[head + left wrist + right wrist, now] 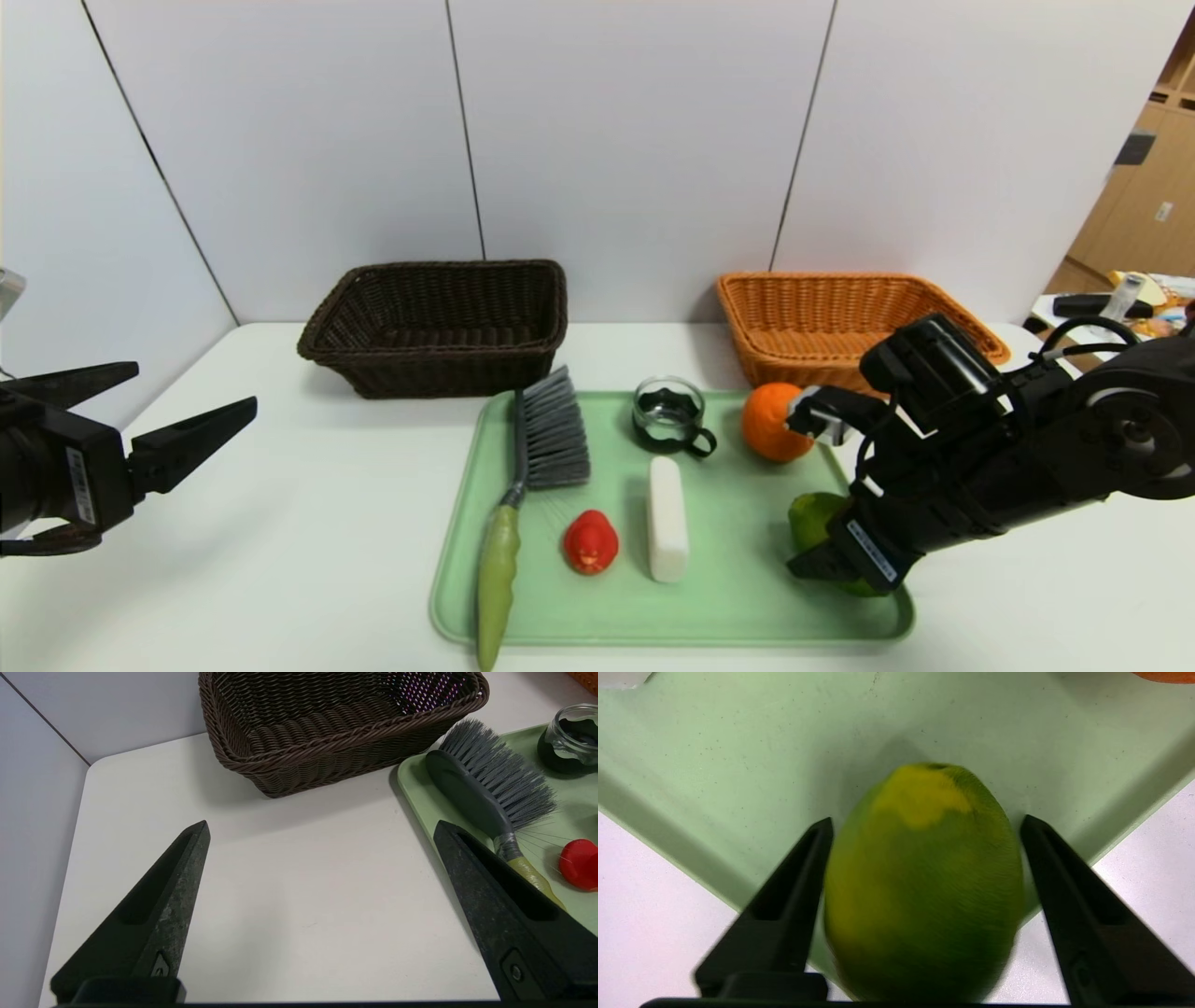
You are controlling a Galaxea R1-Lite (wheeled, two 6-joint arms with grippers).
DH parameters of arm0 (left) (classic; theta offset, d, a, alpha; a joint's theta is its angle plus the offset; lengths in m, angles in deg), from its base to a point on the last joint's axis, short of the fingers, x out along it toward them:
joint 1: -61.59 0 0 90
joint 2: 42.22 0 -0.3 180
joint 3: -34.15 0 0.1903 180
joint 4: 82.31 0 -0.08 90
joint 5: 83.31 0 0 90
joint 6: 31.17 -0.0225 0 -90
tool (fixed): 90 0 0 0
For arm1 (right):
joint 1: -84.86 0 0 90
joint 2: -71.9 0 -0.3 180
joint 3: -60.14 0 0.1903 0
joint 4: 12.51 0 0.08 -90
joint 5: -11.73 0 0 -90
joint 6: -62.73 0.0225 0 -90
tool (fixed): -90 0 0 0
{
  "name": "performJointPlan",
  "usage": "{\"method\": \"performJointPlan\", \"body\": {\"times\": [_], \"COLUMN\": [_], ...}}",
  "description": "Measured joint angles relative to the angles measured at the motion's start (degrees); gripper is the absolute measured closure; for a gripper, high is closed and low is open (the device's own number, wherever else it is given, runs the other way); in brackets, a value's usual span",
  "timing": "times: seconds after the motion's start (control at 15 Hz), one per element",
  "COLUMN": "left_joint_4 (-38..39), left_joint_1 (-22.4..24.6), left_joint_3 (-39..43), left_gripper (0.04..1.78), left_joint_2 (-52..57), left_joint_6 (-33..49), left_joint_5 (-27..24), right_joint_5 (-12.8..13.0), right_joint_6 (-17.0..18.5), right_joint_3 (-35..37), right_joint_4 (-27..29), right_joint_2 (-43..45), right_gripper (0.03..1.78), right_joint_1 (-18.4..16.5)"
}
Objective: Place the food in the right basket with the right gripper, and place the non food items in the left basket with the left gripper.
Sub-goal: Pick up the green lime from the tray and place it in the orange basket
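- Straddling the green fruit, the right gripper is low over the near right corner of the green tray; one finger lies close along one side of the fruit and the other just beside the opposite side, and firm contact cannot be told.
- The green fruit, with a yellow patch at its far end, lies on the tray close to the near right rim, mostly hidden by the right arm in the head view.
- The orange sits at the far right of the tray, just in front of the right basket, which stands on the white table beyond the tray.
- The left gripper hovers over the table at the left, well apart from the tray, its fingers wide apart and holding nothing.
- The left basket stands at the far side of the table, left of centre.
- On the tray lie the brush along the left edge, its green handle reaching over the near rim, the red toy beside it, the white bar in the middle and the glass cup at the far side.
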Motion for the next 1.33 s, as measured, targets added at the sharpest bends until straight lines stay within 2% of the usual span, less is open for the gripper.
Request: {"method": "performJointPlan", "body": {"times": [0.07, 0.2, 0.53, 0.93, 1.13, 1.33], "left_joint_4": [0.00, -0.05, -0.06, 0.00, 0.00, 0.00], "left_joint_1": [0.00, 0.00, 0.00, 0.00, 0.00, 0.00], "left_joint_3": [0.04, 0.28, 0.45, 1.46, 1.96, 2.16], "left_gripper": [0.13, 0.13, 0.13, 0.13, 0.13, 0.13], "left_joint_2": [0.11, 0.41, 0.85, 2.17, 2.94, 3.52], "left_joint_6": [-0.07, -0.16, -0.05, 0.37, 0.44, 1.02], "left_joint_5": [0.01, 0.00, 0.01, 0.01, 0.00, 0.00], "right_joint_5": [0.02, 0.00, -0.11, -0.57, -0.57, -0.60], "right_joint_6": [0.00, 0.01, 0.12, 0.17, 0.26, 1.83], "right_joint_3": [0.05, 0.09, -0.45, -4.83, -8.85, -13.35], "right_joint_4": [-0.01, 0.20, -0.15, -8.35, -11.53, -13.53], "right_joint_2": [-0.11, 0.00, 2.79, 12.91, 15.66, 14.84], "right_gripper": [0.66, 0.75, 0.76, 0.76, 0.76, 0.76], "right_joint_1": [0.02, 0.02, 0.79, 0.46, -3.45, -10.67]}}
